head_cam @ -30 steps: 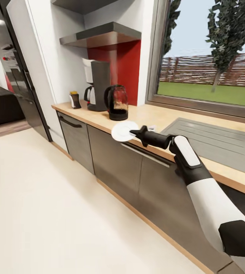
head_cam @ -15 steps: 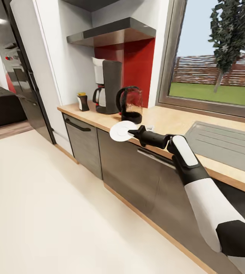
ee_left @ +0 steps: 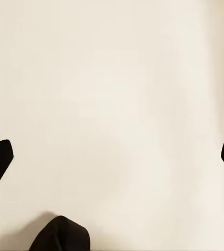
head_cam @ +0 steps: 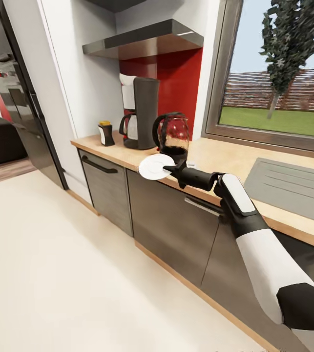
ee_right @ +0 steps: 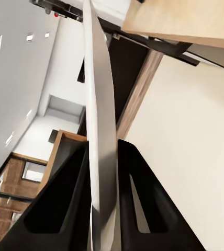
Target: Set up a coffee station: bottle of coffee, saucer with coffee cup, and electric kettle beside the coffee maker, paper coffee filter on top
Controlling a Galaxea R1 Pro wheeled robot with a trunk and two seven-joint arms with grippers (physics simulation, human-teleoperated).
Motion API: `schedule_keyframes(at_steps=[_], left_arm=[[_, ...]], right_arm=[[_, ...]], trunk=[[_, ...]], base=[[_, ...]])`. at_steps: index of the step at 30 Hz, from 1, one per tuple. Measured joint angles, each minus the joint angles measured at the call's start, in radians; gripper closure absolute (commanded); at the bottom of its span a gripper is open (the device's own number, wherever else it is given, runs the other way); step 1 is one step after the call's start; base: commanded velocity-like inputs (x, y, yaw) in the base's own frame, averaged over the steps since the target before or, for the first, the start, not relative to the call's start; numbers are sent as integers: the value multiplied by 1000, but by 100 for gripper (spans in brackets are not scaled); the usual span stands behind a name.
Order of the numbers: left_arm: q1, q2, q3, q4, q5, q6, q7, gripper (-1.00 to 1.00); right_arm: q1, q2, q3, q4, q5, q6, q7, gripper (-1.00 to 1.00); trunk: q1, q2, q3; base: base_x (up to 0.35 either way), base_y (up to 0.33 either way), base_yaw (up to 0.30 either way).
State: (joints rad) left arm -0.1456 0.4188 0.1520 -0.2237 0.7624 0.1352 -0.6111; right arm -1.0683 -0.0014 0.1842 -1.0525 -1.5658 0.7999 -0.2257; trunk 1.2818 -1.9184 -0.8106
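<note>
The saucer (head_cam: 155, 167) hangs tilted at the front edge of the countertop (head_cam: 225, 157), with my right gripper (head_cam: 169, 169) shut on its rim. In the right wrist view the saucer (ee_right: 100, 125) is edge-on between both fingers (ee_right: 65, 209). Just behind it stands the electric kettle (head_cam: 172, 134), then the coffee maker (head_cam: 142, 115) with a white piece at its top front, then the bottle of coffee (head_cam: 106, 133). A small white thing (head_cam: 191, 164) lies behind my wrist; I cannot tell whether it is the coffee cup. My left gripper (ee_left: 114, 157) is open over bare floor.
Grey cabinet fronts (head_cam: 171, 225) run under the worktop. A metal hood shelf (head_cam: 142, 41) and red backsplash (head_cam: 176, 83) sit above the machine. A sink drainer (head_cam: 293, 188) lies to the right under the window. A dark fridge (head_cam: 25, 102) stands left, beside cream floor (head_cam: 78, 274).
The view has shifted toward the counter. My right gripper has carried the saucer a little left along the counter edge, from right of the kettle to in front of it.
</note>
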Motion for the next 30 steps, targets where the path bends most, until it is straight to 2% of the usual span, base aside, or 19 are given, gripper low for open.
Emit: schedule_keyframes(at_steps=[9, 21, 30], left_arm=[[0, 0, 1, -1, -1, 0, 1, -100], [0, 1, 2, -1, -1, 0, 1, -100], [0, 0, 1, 0, 0, -1, 1, -100]], right_arm=[[0, 0, 1, -2, 0, 0, 1, 100], [0, 0, 2, 4, -1, 1, 2, 100], [0, 0, 3, 5, 0, 2, 1, 100]], trunk=[[0, 0, 1], [0, 0, 1], [0, 0, 1]], base=[[172, 166, -31], [207, 277, -3], [52, 98, -209]])
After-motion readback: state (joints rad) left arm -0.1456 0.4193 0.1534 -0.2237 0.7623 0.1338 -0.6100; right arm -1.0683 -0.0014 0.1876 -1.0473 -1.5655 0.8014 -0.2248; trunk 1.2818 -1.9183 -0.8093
